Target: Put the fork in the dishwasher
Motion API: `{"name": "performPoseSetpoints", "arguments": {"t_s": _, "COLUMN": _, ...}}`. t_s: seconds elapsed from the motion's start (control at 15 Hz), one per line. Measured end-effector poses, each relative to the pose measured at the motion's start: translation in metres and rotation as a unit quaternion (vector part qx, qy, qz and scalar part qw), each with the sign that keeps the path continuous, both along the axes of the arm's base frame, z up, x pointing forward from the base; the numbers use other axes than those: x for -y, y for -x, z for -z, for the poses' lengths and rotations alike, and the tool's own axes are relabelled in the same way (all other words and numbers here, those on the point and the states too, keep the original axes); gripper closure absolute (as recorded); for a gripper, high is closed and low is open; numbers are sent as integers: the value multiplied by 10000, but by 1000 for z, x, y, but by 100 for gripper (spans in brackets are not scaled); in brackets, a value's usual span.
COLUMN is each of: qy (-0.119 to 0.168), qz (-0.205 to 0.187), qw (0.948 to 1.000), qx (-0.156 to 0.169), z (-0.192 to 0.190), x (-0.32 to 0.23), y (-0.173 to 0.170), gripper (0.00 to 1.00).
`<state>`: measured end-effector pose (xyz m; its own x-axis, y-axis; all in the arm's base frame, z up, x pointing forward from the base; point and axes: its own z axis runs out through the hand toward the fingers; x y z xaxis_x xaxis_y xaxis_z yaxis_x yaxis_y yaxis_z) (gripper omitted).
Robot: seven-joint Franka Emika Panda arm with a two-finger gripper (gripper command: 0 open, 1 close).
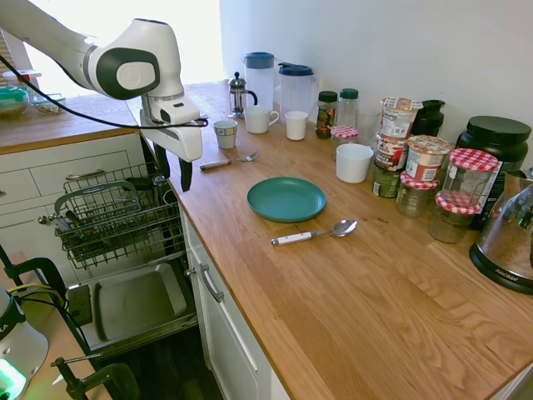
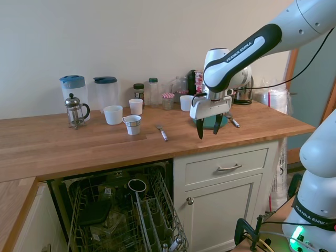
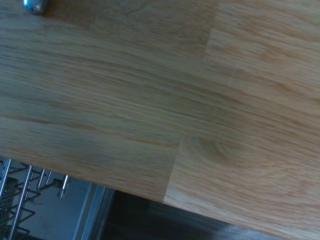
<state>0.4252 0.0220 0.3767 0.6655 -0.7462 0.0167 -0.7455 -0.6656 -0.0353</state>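
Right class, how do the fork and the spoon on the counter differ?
The fork lies near the counter's front edge behind the gripper; the spoon lies just in front of the green plate. The spoon ends in a round bowl, the fork in prongs. Both lie flat, untouched.

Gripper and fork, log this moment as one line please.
gripper: open, empty, above countertop edge | fork: lying on countertop, untouched | dishwasher: open, rack out
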Motion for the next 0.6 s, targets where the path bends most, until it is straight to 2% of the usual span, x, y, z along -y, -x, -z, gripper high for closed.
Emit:
{"name": "performPoseSetpoints", "arguments": {"t_s": 0.13, "qy": 19, "qz": -19, "qw": 10000, "qx": 7, "z": 0, "x": 0, "y": 0, "gripper": 0}}
{"name": "performPoseSetpoints", "arguments": {"t_s": 0.33, "qy": -111, "qz": 70, "qw": 9996, "qx": 243, "z": -7, "x": -3, "y": -10, "gripper": 0}}
{"name": "performPoseSetpoints", "arguments": {"t_s": 0.6, "qy": -229, "qz": 196, "qw": 9985, "qx": 451, "z": -1, "x": -19, "y": -46, "gripper": 0}}
